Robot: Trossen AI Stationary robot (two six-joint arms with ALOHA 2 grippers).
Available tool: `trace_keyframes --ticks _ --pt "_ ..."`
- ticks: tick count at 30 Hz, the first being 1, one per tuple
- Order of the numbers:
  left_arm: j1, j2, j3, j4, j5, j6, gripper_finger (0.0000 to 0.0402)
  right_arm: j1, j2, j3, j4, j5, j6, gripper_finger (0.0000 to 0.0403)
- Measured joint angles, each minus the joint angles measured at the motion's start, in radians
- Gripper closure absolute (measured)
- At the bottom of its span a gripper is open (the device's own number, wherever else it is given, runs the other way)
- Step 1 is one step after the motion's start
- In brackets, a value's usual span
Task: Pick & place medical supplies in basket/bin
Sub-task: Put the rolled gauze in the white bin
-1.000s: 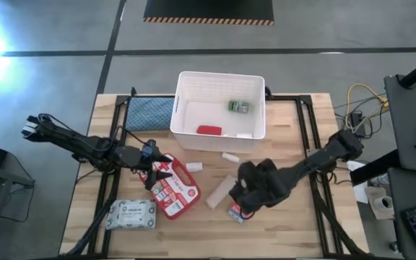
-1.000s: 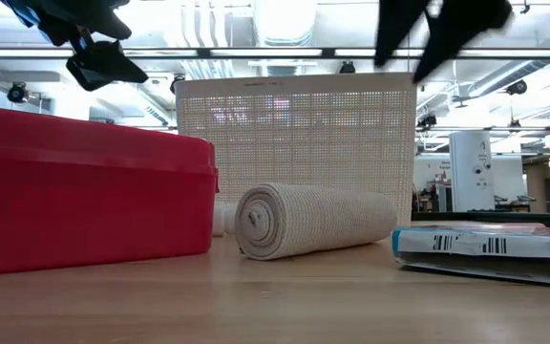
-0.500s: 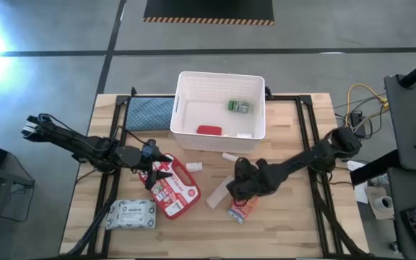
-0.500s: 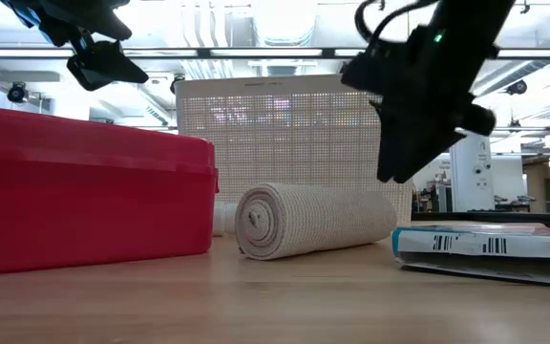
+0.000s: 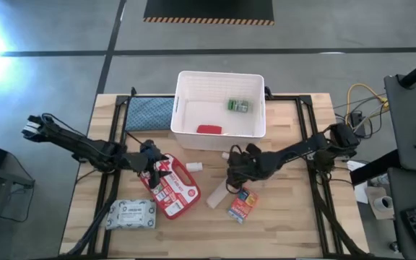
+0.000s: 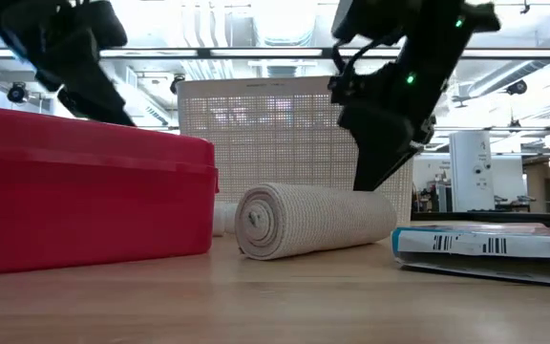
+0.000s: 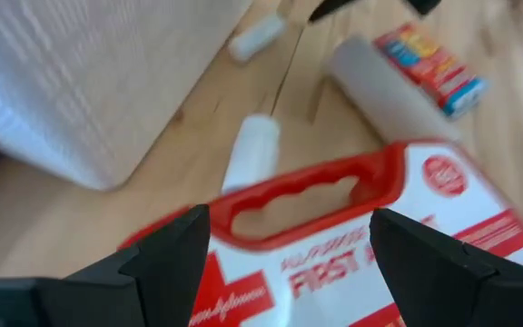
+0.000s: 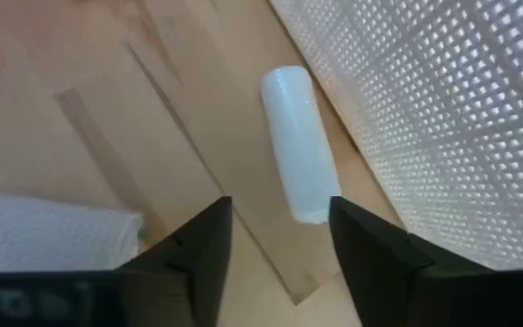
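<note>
Right gripper (image 5: 235, 167) lines up on a white piece (image 8: 298, 154) beside the bin (image 5: 221, 105).

Nearest lies the roll, then the box; the piece sits at the gripper's 12 o'clock, touching nothing, fingers spread either side. Best to lower straight, centring the piece before closing, clear of the bin wall. The right wrist view best shows this alignment. The left gripper (image 5: 149, 163), fingers apart, hangs over the first aid kit.

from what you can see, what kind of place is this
Probably a robotics lab or workshop: a wooden work table stands on a bare grey concrete floor with a hazard-striped mat, and exposed ceiling pipes run overhead.
</note>
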Motion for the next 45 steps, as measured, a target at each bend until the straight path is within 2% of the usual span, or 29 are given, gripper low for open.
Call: trace_keyframes --ticks 5,11,19,23,26,30,36,45 --pt "0.0 0.0 -0.052 0.009 0.001 -0.03 0.0121 -0.04 0.048 -0.011 0.072 -0.005 0.011 0.0184" --pt "-0.001 0.0 -0.059 0.017 0.003 -0.05 0.0121 -0.038 0.114 -0.012 0.205 -0.009 -0.049 0.0164" --pt "-0.001 -0.005 -0.051 0.034 0.003 -0.051 0.0121 -0.04 0.115 -0.007 0.182 -0.017 0.014 0.0185" --pt "-0.001 -0.005 -0.051 0.033 0.004 -0.051 0.0121 -0.028 0.088 0.048 0.173 -0.022 0.072 0.0198" --pt "-0.001 -0.005 -0.051 0.033 0.005 -0.051 0.0121 -0.009 0.083 0.094 0.172 -0.034 0.032 0.0201" --pt "-0.001 -0.005 -0.051 0.034 0.005 -0.051 0.0121 0.011 0.081 0.112 0.149 0.042 -0.004 0.0202" --pt "-0.001 -0.005 -0.051 0.034 0.005 -0.051 0.0121 0.01 0.089 0.063 0.013 0.078 0.223 0.0202" --pt "-0.001 -0.005 -0.051 0.034 0.005 -0.051 0.0121 0.017 0.088 -0.007 0.017 0.174 0.238 0.0202"
